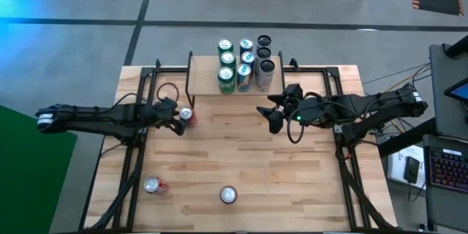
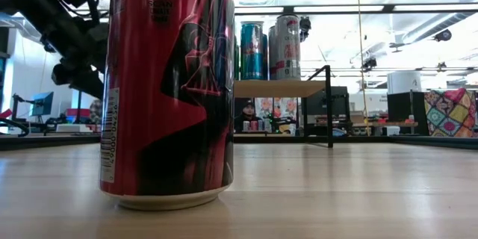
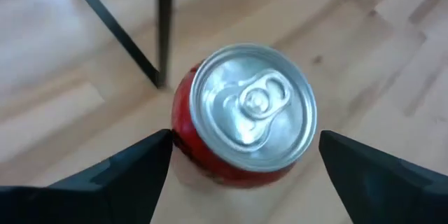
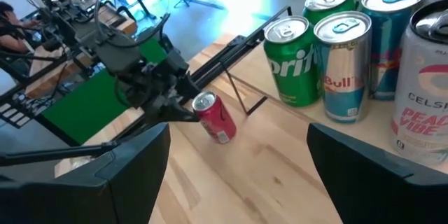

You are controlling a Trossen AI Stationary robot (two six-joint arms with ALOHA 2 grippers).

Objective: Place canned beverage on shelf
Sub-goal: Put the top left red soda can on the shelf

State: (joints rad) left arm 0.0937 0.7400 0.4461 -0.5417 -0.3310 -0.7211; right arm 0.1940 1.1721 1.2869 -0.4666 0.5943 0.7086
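Standing upright on the light wooden tabletop [image 1: 241, 153] nearest the front edge are two loose cans: a silver-topped can [image 1: 228, 194] and, to its left, a red aluminium can [image 1: 153, 186]. Farther back, the left gripper [image 1: 183, 119] sits with its dark fingers [image 3: 119, 175] spread wide on either side of another upright red can with a silver pull-tab lid [image 3: 241, 115], flanking it with gaps showing on both sides, not clamping it. This can stands just beside the left leg of the shelf. The right gripper [image 1: 272, 111] hovers open and empty in front of the small light-wood shelf on thin black legs [image 1: 205, 86]. On that shelf stand green cans [image 4: 294, 59], blue-and-silver cans [image 4: 344, 63] and white cans [image 4: 420, 91], packed together in rows.
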